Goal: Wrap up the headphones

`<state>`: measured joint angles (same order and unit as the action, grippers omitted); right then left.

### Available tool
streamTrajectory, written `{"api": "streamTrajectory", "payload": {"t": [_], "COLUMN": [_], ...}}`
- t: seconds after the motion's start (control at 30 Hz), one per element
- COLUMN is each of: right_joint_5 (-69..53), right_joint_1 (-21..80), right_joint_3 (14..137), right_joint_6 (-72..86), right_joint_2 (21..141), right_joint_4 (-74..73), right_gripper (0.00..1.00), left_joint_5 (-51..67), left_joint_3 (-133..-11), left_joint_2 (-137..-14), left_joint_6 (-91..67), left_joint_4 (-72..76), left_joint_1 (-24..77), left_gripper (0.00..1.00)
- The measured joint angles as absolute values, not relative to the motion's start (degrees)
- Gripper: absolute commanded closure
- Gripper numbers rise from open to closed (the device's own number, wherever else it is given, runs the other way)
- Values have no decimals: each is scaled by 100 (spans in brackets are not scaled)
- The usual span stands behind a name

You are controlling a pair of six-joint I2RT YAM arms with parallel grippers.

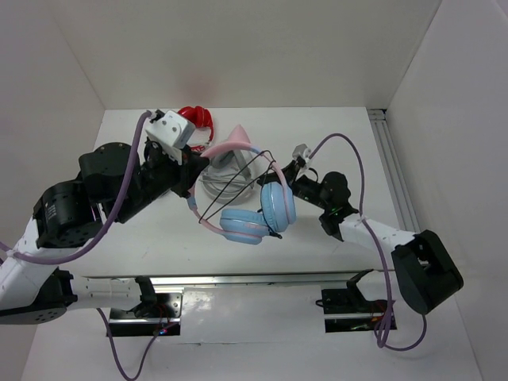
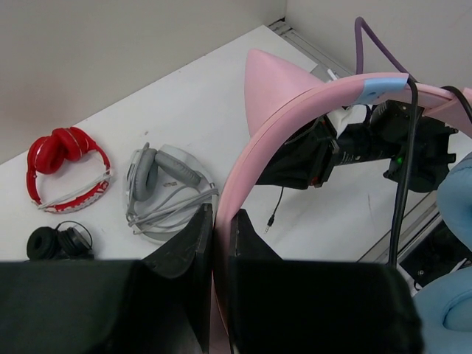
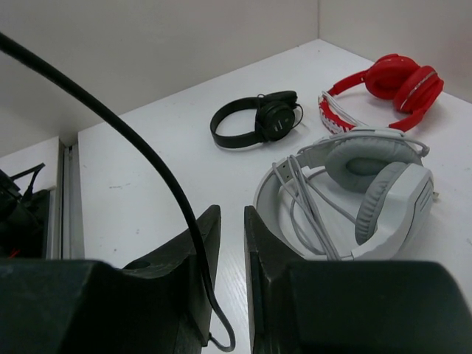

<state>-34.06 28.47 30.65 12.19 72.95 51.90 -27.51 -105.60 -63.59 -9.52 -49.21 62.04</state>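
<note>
the headphones (image 1: pixel 246 202) hang above the table, light, stiff band, floppy cable (image 3: pixel 147 162). left gripper (image 2: pixel 214 251) pinches the pink band; right gripper (image 3: pixel 225 258), jaws slightly parted, has the cable between them.

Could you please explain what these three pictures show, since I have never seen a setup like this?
Two robot arms are bolted at the near edge of a white table. One picture looks down from above; the other two come from small cameras on each wrist.

The left tool is shut on the pink headband of the headphones, a cat-ear pair with light blue earcups, held up off the table. The thin black cable runs down between the fingers of the right tool, whose jaws stand slightly apart.

Lying on the table are a red pair, a grey pair with its cord bundled, and a small black pair.
</note>
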Motion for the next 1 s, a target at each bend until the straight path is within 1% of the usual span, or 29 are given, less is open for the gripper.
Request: {"api": "streamTrajectory", "payload": {"t": [0.07, 0.2, 0.43, 0.53, 0.6, 0.67, 0.8, 0.87, 0.9, 1.0], "right_joint_5": [-3402, -3382, -3387, -3385, -3382, -3382, -3385, -3387, -3389, -3389], "right_joint_1": [2847, 2849, 2849, 2849, 2849, 2849, 2849, 2849, 2849, 2849], "right_joint_3": [3065, 3006, 2757, 2749, 2749, 2749, 2744, 2729, 2729, 2718], "right_joint_6": [1236, 1260, 1389, 1413, 1415, 1420, 1433, 1463, 1483, 1538], "right_joint_2": [7360, 7559, 7896, 7983, 8005, 8036, 8211, 8333, 8403, 8534], "right_joint_4": [5225, 5358, 5588, 5660, 5686, 5712, 5824, 5896, 5951, 6053], "right_gripper": [73, 68, 68, 65, 65, 61, 61, 60, 57, 57], "left_joint_5": [-2797, -2851, -2932, -2956, -2965, -2974, -2976, -2976, -2976, -2976], "left_joint_3": [-10562, -10560, -10562, -10560, -10562, -10560, -10567, -10567, -10567, -10597], "left_joint_2": [-6359, -6357, -6357, -6357, -6357, -6357, -6357, -6357, -6357, -6357], "left_joint_6": [-967, -1061, -1100, -1103, -1116, -1149, -1234, -1240, -1243, -1243], "left_joint_4": [-4906, -4821, -4724, -4709, -4709, -4709, -4703, -4703, -4703, -4707], "left_joint_1": [6204, 6204, 6204, 6204, 6204, 6204, 6204, 6204, 6204, 6204], "left_gripper": [100, 100, 100, 100, 100, 100, 100, 100, 100, 100]}}
